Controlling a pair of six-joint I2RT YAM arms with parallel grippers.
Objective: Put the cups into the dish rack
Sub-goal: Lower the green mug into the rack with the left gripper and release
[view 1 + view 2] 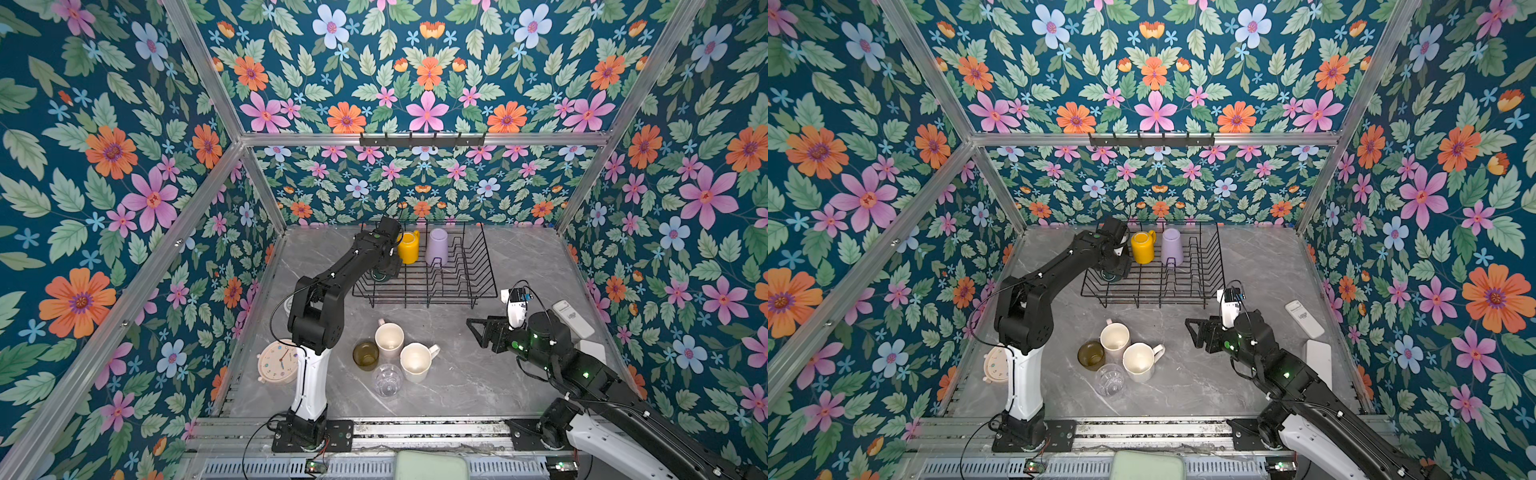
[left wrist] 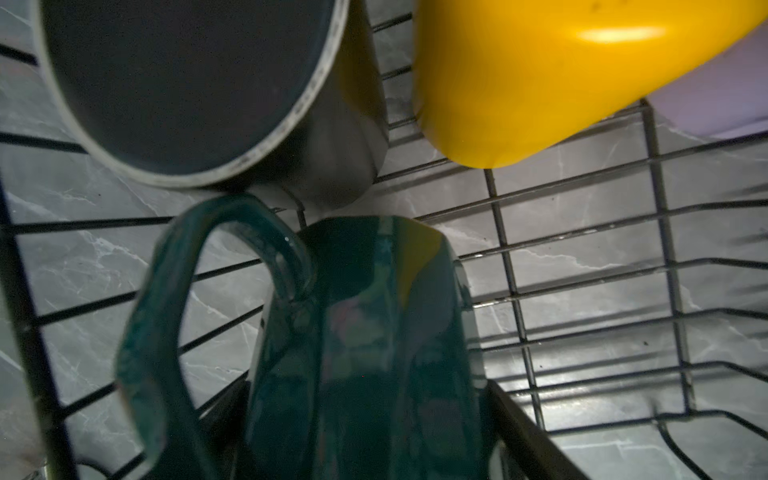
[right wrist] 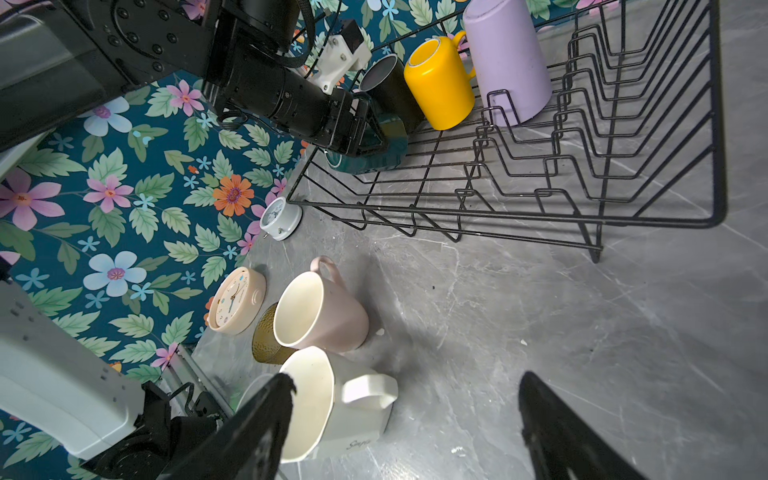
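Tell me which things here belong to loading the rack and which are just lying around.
Job: dish rack, black mug, yellow mug, green mug, lilac tumbler, pink mug, white mug, amber glass, clear glass.
Lying about: pink clock, white clock, remote.

Pink clock [image 1: 277, 360] near white clock [image 3: 280, 218]; remote control [image 1: 573, 319] well apart.

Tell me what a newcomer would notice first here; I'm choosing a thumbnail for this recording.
Loud floral wallpaper all around grabs the eye first. Next come the bright yellow mug and lilac tumbler in the black dish rack at the table's back, the left gripper around a dark green mug beside them. Nearer the front, a white mug and pale pink mug stand upright on the grey table.
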